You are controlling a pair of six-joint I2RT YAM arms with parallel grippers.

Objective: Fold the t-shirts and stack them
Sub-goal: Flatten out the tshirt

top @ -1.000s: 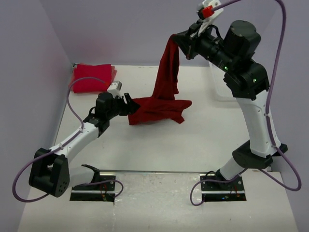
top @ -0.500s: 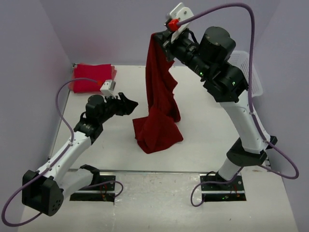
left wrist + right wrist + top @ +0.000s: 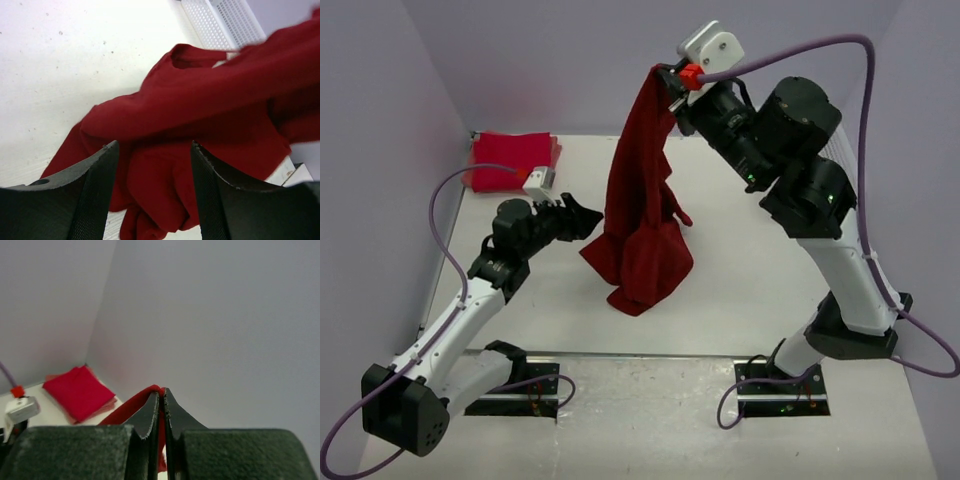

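**Item:** crimson t-shirt (image 3: 640, 200). It is hanging in a long drape from the right pincer (image 3: 667, 76), which is pinching a fold of its edge high above the counter (image 3: 750, 270). Its lower bunch appears to be resting on the counter.

**Handling:** soft, light, limp cloth, likely sagging and twisting wherever unsupported. It is best taken at a hem corner or shoulder seam.

**Left pincer** (image 3: 582, 214): standing spread just beside the lower bunch, gripping nothing.

**Folded red t-shirts** (image 3: 510, 160): lying stacked in the far left corner.

**White lattice basket** (image 3: 220, 17): its contents are not showing.
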